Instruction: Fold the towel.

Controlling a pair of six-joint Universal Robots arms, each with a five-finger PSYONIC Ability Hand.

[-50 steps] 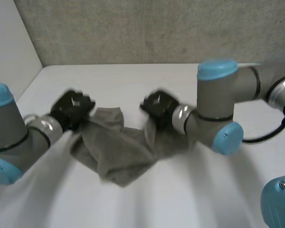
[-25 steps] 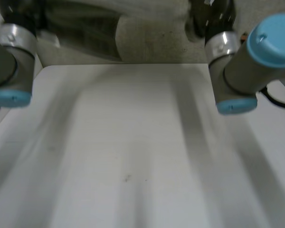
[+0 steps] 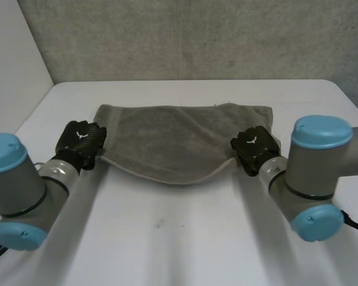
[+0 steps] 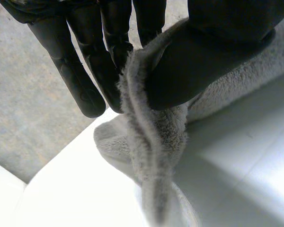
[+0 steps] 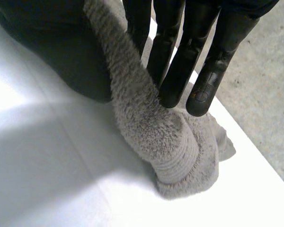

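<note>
**While the black left hand [image 3: 80, 143] and the black right hand [image 3: 255, 148] each pinch a near corner, the grey terry-cloth towel [image 3: 179, 140] lies spread on the white table [image 3: 179, 238]**

Where the head view looks down, the towel lies flat as a wide band across the far half of the table. Its far edge runs straight from left to right, and its near edge sags in a shallow curve toward the near side at the middle. The left hand sits at the towel's near left corner and the right hand at its near right corner, backs upward. The grey left arm [image 3: 24, 190] and right arm [image 3: 310, 173], capped in light blue, reach in from the near left and near right. A rough grey wall [image 3: 185, 36] stands behind the table's far edge.

In the left wrist view, the left hand's straight fingers [image 4: 80, 80] and thick thumb [image 4: 199, 52] squeeze a bunched ridge of towel [image 4: 154, 137] between them. From the pinch the cloth drops to the table [image 4: 236, 156]. The corner seems lifted a little off the surface, though the close angle makes that hard to judge.

In the right wrist view, the right hand's nearly straight fingers [image 5: 180, 66] press a thick fold of towel [image 5: 170, 142] against the thumb [image 5: 61, 56]. The fold runs from the pinch down to a rounded clump resting on the table [image 5: 47, 165] just past the fingertips.
</note>
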